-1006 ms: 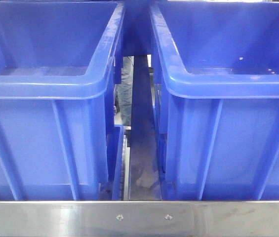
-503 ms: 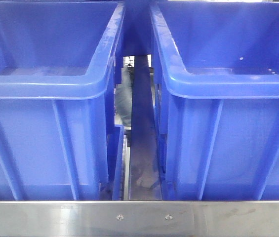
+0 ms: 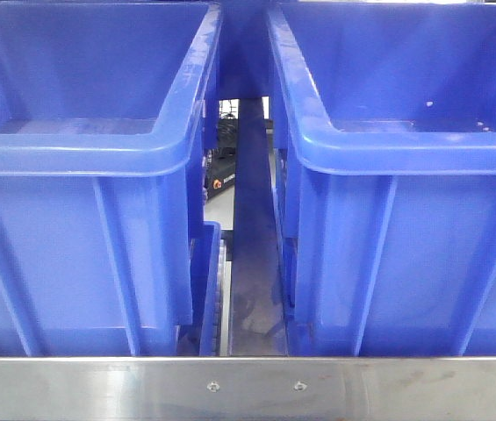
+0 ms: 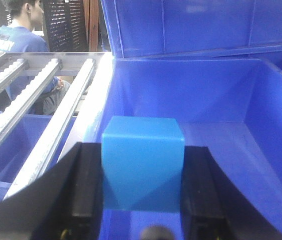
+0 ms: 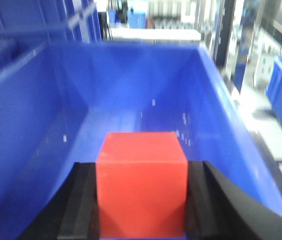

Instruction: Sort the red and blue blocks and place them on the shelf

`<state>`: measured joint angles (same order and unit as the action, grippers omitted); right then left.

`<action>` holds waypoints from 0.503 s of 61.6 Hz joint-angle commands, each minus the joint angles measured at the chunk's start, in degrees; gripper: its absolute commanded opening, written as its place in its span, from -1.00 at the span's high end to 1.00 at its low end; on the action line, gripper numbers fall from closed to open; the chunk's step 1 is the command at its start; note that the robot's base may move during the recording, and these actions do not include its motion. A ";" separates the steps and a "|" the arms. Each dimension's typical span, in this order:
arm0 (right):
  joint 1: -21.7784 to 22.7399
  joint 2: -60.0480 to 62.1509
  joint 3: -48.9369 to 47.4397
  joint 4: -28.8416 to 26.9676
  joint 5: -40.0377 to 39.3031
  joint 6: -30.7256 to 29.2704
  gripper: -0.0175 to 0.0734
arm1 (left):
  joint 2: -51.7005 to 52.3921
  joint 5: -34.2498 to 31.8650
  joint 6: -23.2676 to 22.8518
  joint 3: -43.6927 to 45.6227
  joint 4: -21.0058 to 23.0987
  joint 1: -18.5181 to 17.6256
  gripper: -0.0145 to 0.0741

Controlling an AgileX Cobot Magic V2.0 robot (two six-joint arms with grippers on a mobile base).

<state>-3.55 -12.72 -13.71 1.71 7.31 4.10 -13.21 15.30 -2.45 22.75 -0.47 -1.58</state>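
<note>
On the steel shelf (image 3: 98,390), front view, two big blue bins sit side by side: left bin (image 3: 72,158) and right bin (image 3: 406,153), with a narrow gap between them. Both stand right behind the front rail with its two little screws (image 3: 213,385). From that angle only their inner back walls show, so what's inside them is hidden.

Wrist cams are where the action is. The left gripper (image 4: 141,175) is part closed, and its black fingers (image 4: 88,185) are pressed against both sides of the blue block (image 4: 141,162). It's held over the inside of a blue tub (image 4: 220,100), and the bit of floor showing past the cube is plain plastic. Off to the left are roller rails (image 4: 56,115) and a person in a blue shirt (image 4: 23,45).

Same deal for the right gripper (image 5: 141,200), clamped on the red block (image 5: 141,182) over a second tub (image 5: 56,100). I can't tell if either cube touches the bottom, or whether these tubs are the shelf bins.
</note>
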 commanded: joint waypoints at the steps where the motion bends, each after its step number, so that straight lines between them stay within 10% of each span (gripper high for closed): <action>1: 0.20 -0.86 -3.10 -0.22 -3.50 -0.28 0.51 | -0.81 -4.67 -0.38 1.76 0.47 0.09 0.38; 20: -1.19 -11.94 -10.73 -0.22 -1.21 -1.01 0.51 | -10.40 -4.55 0.38 7.87 3.36 -1.25 0.38; 31: -5.69 -22.54 -14.43 -0.17 -6.91 -1.03 0.51 | -19.78 -5.44 3.24 10.98 3.36 -8.66 0.38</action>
<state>-7.22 -30.43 -24.56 1.58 8.83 3.75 -28.90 15.40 0.00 30.65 2.21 -7.01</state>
